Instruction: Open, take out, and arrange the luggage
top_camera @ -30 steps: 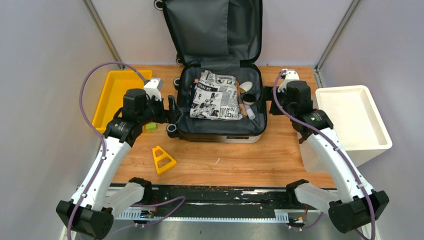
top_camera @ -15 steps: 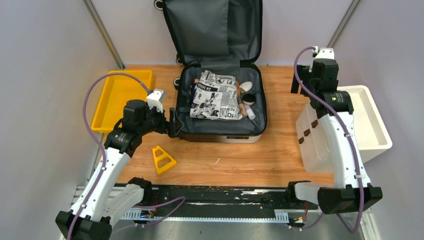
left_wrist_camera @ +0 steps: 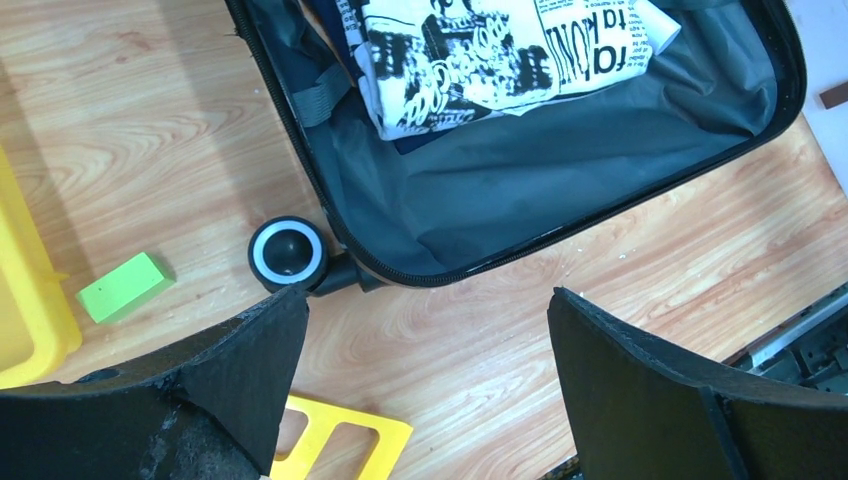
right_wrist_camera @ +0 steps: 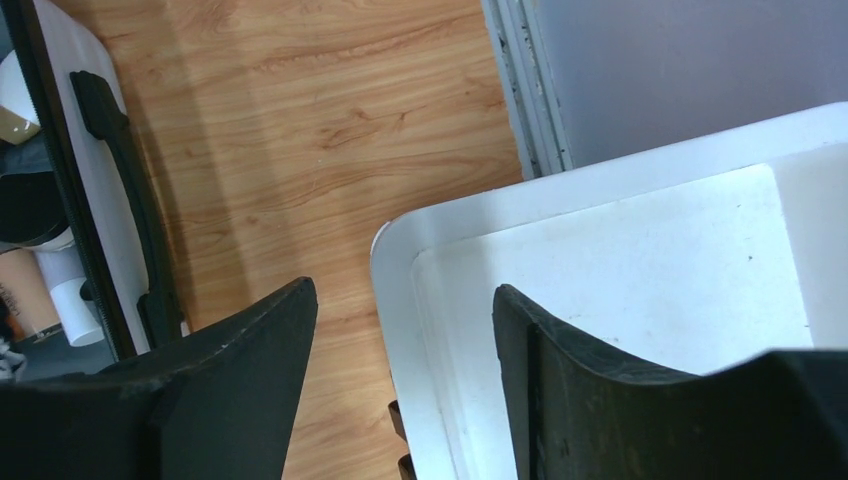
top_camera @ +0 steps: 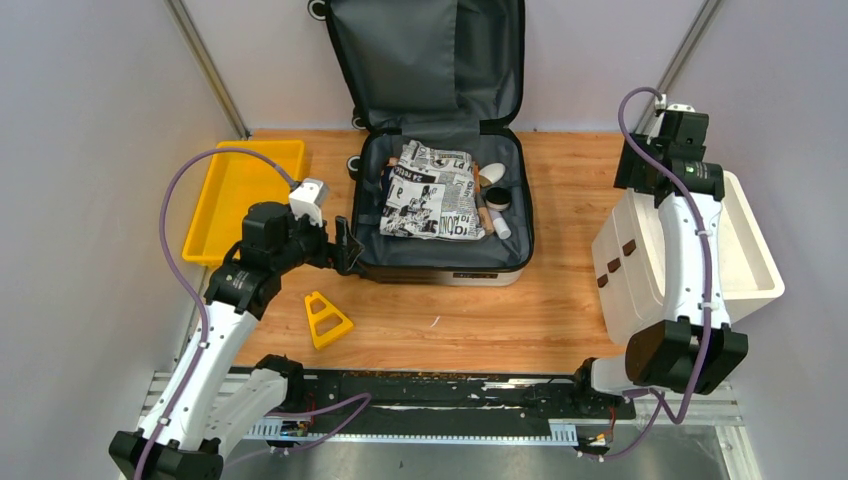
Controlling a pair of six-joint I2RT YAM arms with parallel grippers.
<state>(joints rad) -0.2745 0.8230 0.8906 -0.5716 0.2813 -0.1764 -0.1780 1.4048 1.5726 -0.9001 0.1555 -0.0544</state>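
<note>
While the luggage (top_camera: 430,252) is lying open at the back middle of the counter (top_camera: 560,320), its lid apparently being leaned on the wall to expose the contents, the left jaws are being held at its near-left corner. From the left wrist, they are being shown wide apart and empty above a wheel (left_wrist_camera: 287,252), likely readied for reaching in. From the right wrist, the right jaws are being shown parted and empty over the corner of the white bin (right_wrist_camera: 560,180).

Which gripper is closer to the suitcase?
Left. The left gripper hovers by the suitcase, at its near-left wheel; the right gripper is away over a corner of the white bin.
</note>
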